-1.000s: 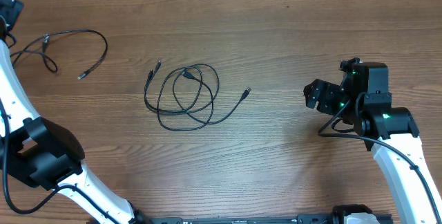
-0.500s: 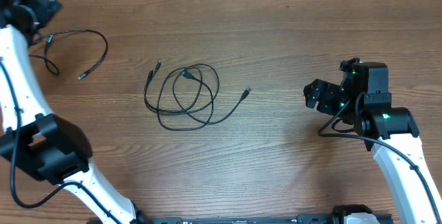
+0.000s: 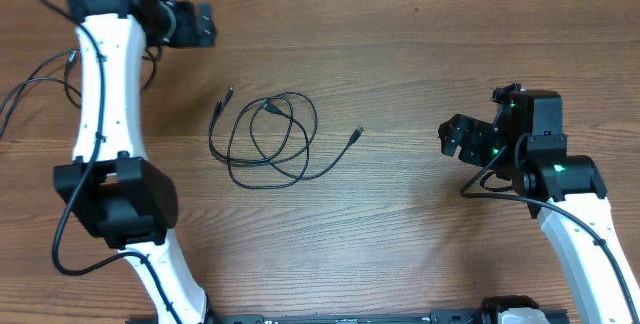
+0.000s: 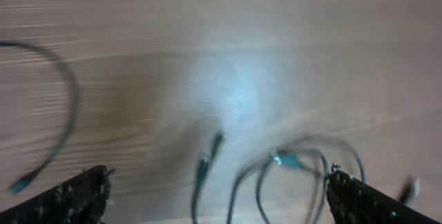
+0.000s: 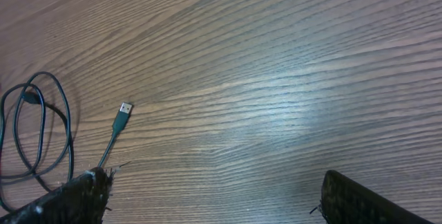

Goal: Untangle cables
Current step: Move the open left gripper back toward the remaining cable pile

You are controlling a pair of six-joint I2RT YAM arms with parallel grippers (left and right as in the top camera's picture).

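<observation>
Sprawling in loops, cables [image 3: 265, 139] lie on table [image 3: 400, 44].

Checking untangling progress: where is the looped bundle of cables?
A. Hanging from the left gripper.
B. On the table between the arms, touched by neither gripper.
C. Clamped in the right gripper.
B: the looped bundle of cables lies flat on the table, the left gripper and right gripper both open and apart from it.
</observation>
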